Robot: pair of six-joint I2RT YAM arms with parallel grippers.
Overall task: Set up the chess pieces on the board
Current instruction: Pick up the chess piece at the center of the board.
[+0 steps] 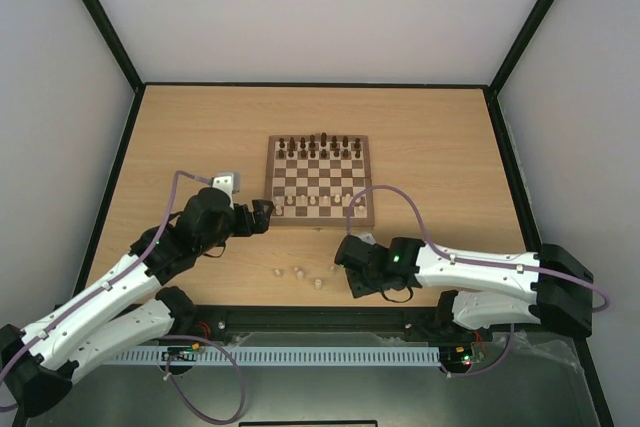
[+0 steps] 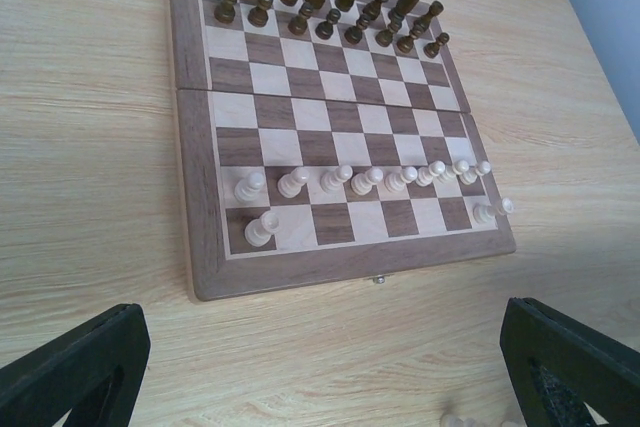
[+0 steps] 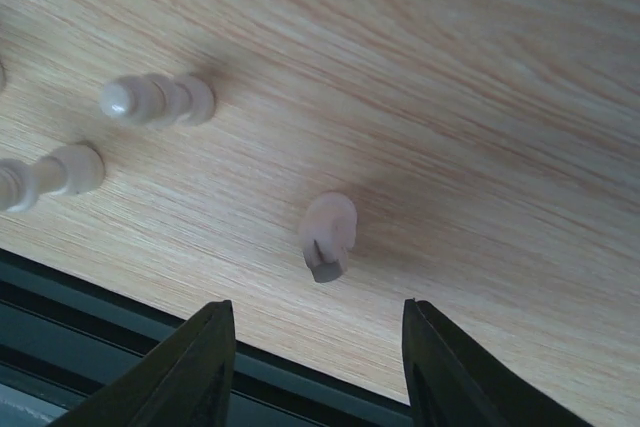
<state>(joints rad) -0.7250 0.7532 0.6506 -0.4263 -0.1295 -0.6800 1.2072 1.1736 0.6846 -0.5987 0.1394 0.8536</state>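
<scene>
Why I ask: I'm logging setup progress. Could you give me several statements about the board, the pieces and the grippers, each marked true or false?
1. The dark brown pieces stand in two rows at the far end of the board. True.
2. The left gripper holds a piece. False: it is open and empty, facing the board's near edge.
3. Some pale pieces sit off the board on the table. True.
4. The pale back row is complete. False: only two corner pieces stand there, behind the pale pawns.
5. The right gripper is shut on a piece. False: it is open, above a loose pale piece on the table.
</scene>
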